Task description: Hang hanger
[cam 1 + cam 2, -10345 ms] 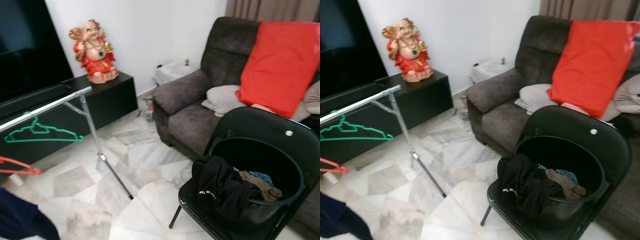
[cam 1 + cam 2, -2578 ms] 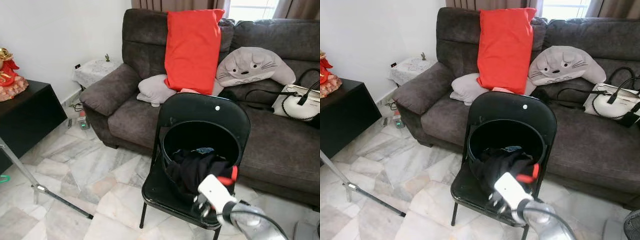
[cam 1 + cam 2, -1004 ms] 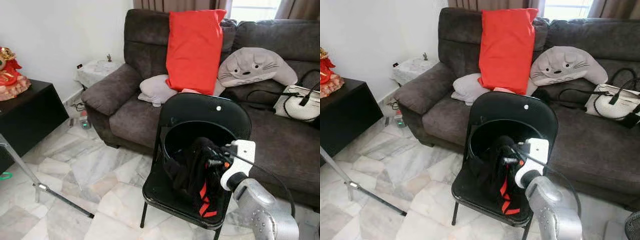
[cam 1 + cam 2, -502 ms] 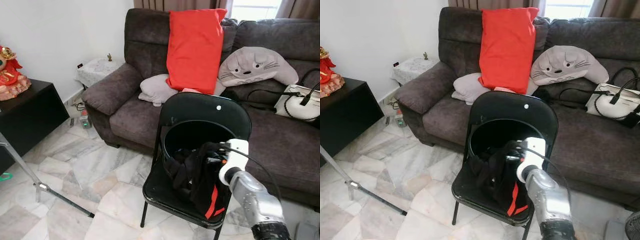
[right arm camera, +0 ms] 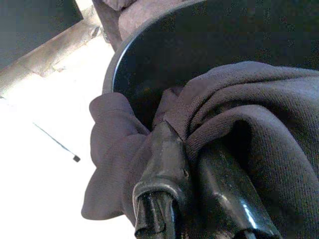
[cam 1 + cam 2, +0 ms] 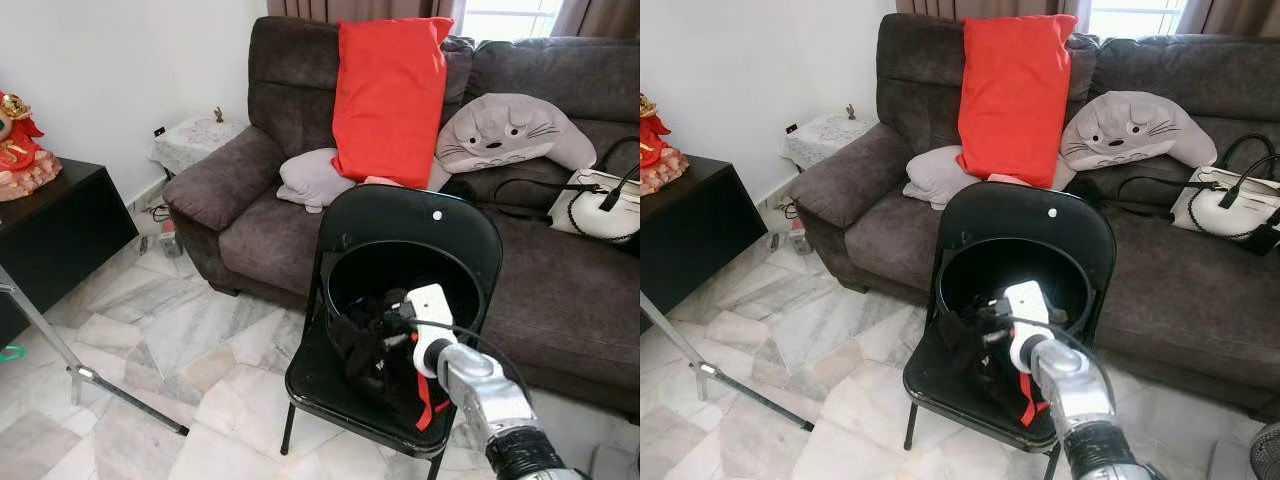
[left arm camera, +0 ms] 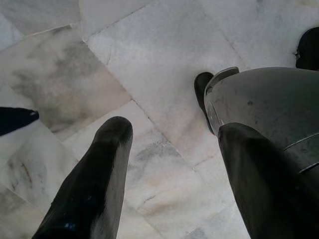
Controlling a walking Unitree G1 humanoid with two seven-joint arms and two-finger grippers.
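Marble floor (image 6: 150, 330) bare left of chair (image 6: 330, 385) | right hand (image 6: 388, 322) pinches black garment (image 6: 375, 350) at bucket (image 6: 345, 285) rim

You've got a black folding chair (image 6: 352, 384) standing on the pale marble floor (image 6: 180, 340), and a black bucket (image 6: 455, 275) sits right on its seat with dark clothing (image 6: 375, 345) spilling over the front rim. Behind it, your grey sofa (image 6: 570, 290) carries a red cushion (image 6: 390, 95), a grey pillow (image 6: 310, 180), a plush cushion (image 6: 510, 130) and a white handbag (image 6: 595, 205).
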